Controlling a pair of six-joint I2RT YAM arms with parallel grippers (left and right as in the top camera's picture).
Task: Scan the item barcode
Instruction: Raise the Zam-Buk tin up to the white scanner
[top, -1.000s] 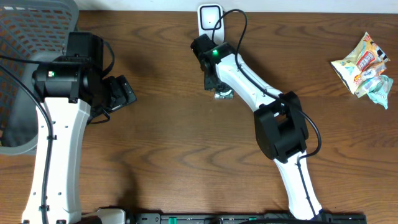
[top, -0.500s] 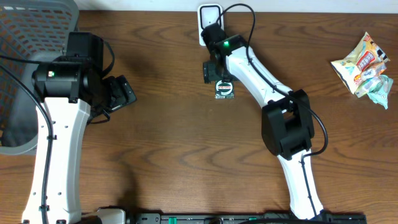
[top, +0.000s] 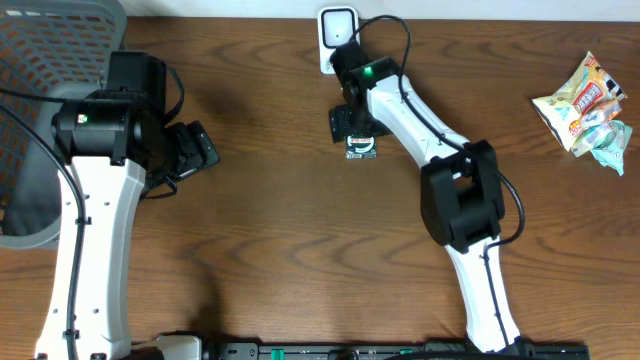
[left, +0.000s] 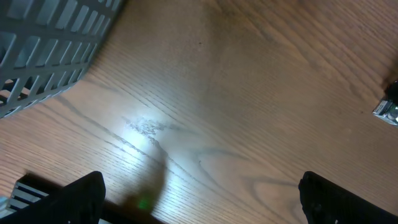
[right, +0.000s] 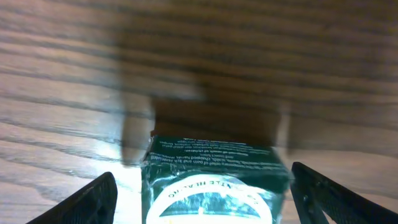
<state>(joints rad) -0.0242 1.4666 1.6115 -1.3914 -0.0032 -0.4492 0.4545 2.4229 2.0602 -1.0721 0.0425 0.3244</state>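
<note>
Packet (top: 360, 145) lies on the surface (top: 260, 250) between the spread, released fingers of the right pincer (right: 204, 179) (nothing clamped); left pincer (left: 199, 199), likewise spread and empty, sits well apart.

Overhead view was bright, evenly lit and sharp, with soft shadows on the brown wooden surface (top: 280, 230). Left wrist view showed a white glare patch (left: 144, 126) on the grain and a small green reflection (left: 144, 202) near the bottom edge. Right wrist view was dim and blurred, with dark shadow above the green packet (right: 214, 180).
</note>
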